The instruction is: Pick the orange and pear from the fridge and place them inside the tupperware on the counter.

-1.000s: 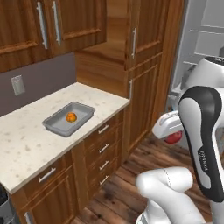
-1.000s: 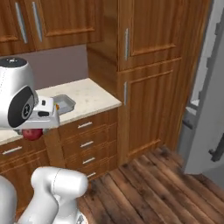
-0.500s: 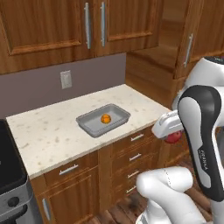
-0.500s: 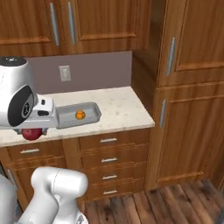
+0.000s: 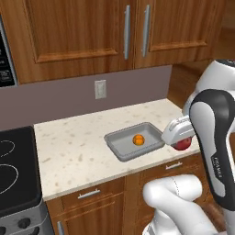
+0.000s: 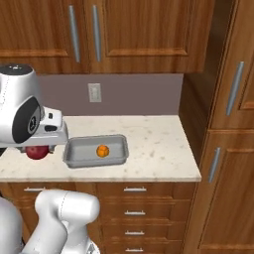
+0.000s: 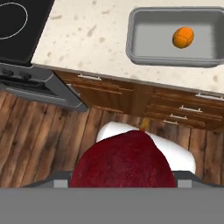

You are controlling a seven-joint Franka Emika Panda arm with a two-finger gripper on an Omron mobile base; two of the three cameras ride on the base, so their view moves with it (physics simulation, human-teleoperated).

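Note:
The bright orange [image 5: 138, 139] [image 6: 102, 151] [image 7: 183, 37] lies inside the grey tupperware [image 5: 116, 152] [image 6: 70, 158] [image 7: 148, 41] on the speckled counter [image 5: 78, 147] [image 6: 158, 146] [image 7: 87, 30]. My gripper [image 5: 181, 140] [image 6: 38, 149] is shut on the dark red pear [image 5: 184, 144] [image 6: 35, 153] [image 7: 120, 162]. It hangs off the counter's front edge, at the tray's near side, above the wooden floor. The pear sits between the fingertips in the hand view. The fridge is out of view.
A black stovetop [image 5: 13, 174] [image 7: 17, 19] adjoins the counter beside the tray. Brown upper cabinets [image 5: 105, 32] hang over the counter, drawers with silver handles [image 6: 135, 189] sit below, and a tall wooden cabinet [image 6: 228, 124] stands on the other side.
The whole picture has shifted sideways along the cabinets, so the base has moved; the tupperware now sits right in front. The arm keeps the same pose with the pear in its gripper.

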